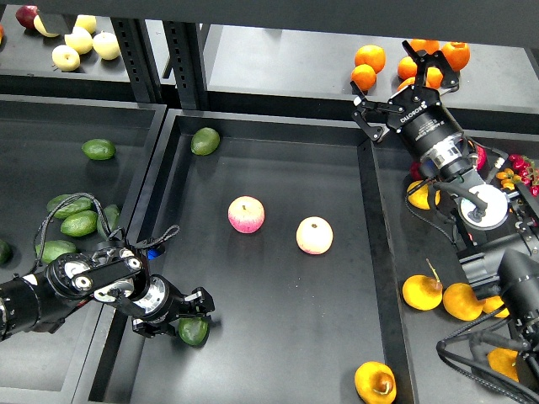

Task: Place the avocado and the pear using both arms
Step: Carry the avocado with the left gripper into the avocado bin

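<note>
The dark green avocado (pixel 194 332) lies on the floor of the centre tray (pixel 278 168) near its front left corner, partly hidden by my left gripper (pixel 188 314). The left gripper stands over the avocado's upper end with its fingers spread; I cannot tell whether it touches the fruit. The yellow-orange pear (pixel 375 383) with a brown dimple lies at the front right of the same tray. My right gripper (pixel 402 86) is open and empty, far from the pear, at the back right near the shelf edge.
Two pink-yellow apples (pixel 246 214) (pixel 314 235) lie mid-tray and a lighter avocado (pixel 205 140) at its back left. The left tray holds several avocados (pixel 78 223). The right tray holds more pears (pixel 422 292). Oranges (pixel 369 58) sit on the back shelf.
</note>
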You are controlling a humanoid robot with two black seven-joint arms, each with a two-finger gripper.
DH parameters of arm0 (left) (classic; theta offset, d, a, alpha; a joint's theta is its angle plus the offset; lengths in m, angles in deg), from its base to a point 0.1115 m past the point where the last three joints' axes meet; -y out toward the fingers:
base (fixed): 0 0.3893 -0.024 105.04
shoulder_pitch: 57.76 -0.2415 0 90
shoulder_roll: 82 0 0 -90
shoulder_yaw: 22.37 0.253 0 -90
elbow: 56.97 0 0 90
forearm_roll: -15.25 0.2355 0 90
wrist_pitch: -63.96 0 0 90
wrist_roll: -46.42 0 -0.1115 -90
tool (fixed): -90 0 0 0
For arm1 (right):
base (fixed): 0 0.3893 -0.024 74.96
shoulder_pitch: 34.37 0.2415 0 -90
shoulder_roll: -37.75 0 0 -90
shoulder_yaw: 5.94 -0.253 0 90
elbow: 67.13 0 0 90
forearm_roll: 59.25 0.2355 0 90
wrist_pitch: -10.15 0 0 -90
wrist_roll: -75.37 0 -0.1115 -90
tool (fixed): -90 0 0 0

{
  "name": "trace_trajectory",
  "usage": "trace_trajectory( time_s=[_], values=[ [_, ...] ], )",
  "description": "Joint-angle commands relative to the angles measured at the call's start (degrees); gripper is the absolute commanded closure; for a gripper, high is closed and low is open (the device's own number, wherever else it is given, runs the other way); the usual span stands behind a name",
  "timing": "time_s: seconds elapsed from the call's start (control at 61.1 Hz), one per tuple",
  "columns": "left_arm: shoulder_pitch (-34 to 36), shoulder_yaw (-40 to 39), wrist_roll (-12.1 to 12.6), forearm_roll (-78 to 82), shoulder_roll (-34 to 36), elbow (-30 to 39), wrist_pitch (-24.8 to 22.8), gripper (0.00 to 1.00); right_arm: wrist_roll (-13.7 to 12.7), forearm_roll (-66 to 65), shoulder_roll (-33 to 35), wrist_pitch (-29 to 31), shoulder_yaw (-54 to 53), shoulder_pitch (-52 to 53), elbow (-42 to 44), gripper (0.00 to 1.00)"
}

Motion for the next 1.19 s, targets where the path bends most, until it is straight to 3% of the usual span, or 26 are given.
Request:
trace_trajectory(
  time_s=[0.0,0.147,0.278,0.752,1.178],
  values=[
    [-0.06,-0.89,0.00,0.15,-0.08,-0.15,0.00,0.59,0.00,0.08,0.00,0.03,0.00,-0.10,-0.01,0.00],
    [0.30,-2.73,0.00,0.24,-0.08,0.55,0.00,0.76,0.00,-0.01,0.00,0.03,0.00,-0.36,-0.09,0.00],
    [0.91,-6.16,0.00,-0.38,0.89,3.45,0.00,0.81,0.00,-0.01,0.00,0.12,0.00,-0.98,-0.62,0.00],
    [7.59,-7.75,0.00,-7.23,19.25,6.71,0.00,0.81,0.00,-0.01,0.00,0.56,0.18,-1.33,-0.62,0.00],
    [6.89,-6.43,0.00,-7.85,26.29,4.51,0.00,0.80,0.00,-0.01,0.00,0.56,0.27,-1.33,-0.71,0.00]
  ],
)
